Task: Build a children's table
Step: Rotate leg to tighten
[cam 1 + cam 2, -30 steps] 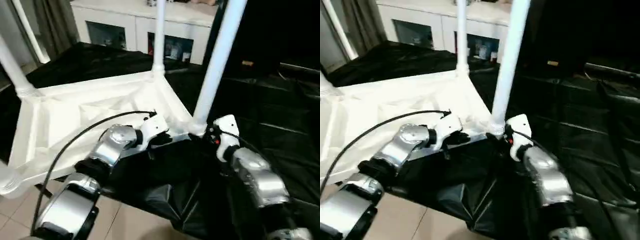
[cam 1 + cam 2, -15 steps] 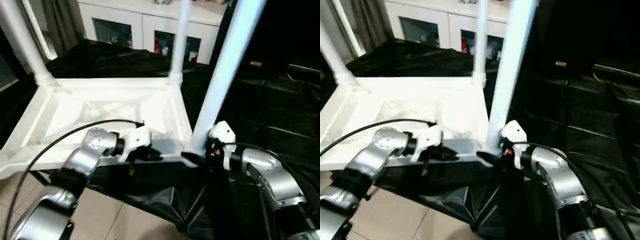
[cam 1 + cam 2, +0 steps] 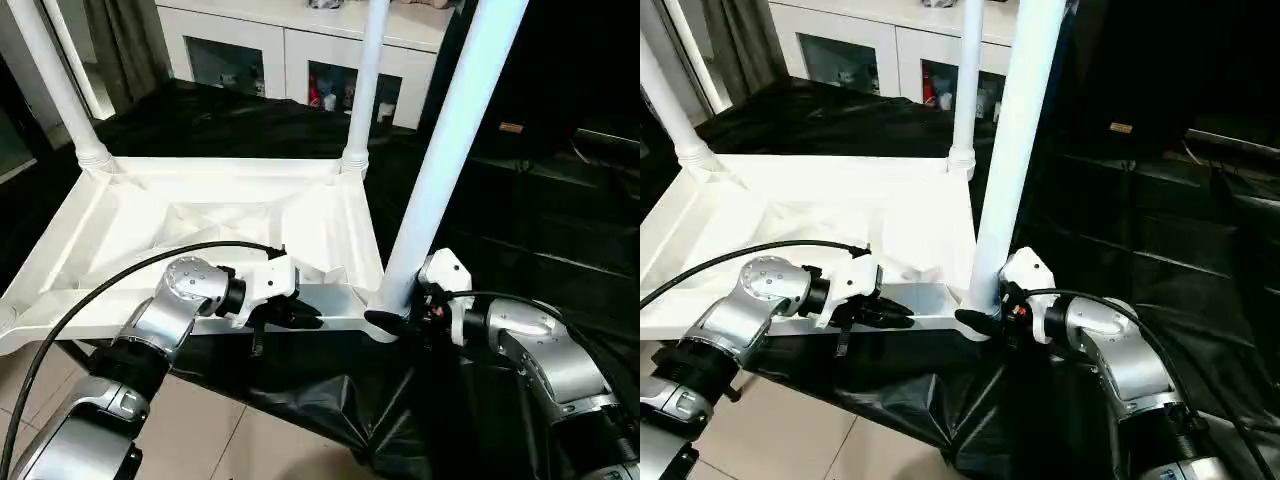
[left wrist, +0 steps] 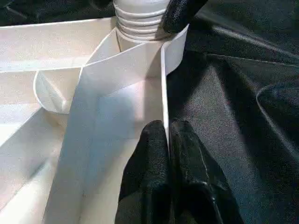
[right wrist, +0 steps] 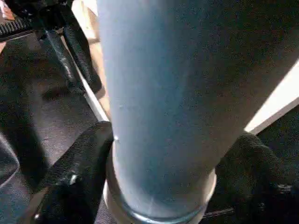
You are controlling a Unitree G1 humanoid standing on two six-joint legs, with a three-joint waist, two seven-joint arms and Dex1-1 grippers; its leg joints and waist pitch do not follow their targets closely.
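The children's table lies upside down on black cloth, its ribbed white top (image 3: 200, 215) facing up and its tubular legs standing in the corner sockets. My left gripper (image 3: 300, 315) is shut on the thin wall of the near rim (image 4: 161, 84), with the wall's edge pinched between its fingertips (image 4: 154, 140). At the near right corner my right gripper (image 3: 390, 320) clasps the base of the upright leg (image 3: 450, 150), a black finger (image 5: 79, 163) pressed on either side of the tube (image 5: 173, 84). Two more legs (image 3: 365, 80) (image 3: 55, 80) rise from the far corners.
A white cabinet with glass doors (image 3: 300, 50) stands behind the table. Crumpled black cloth (image 3: 520, 220) spreads to the right and hangs over the near edge. Tiled floor (image 3: 230, 440) lies below. A black cable (image 3: 100, 300) loops off my left arm.
The camera has shifted. My right gripper has come round the near right leg's base and narrowed onto it. The left gripper has kept its hold on the rim.
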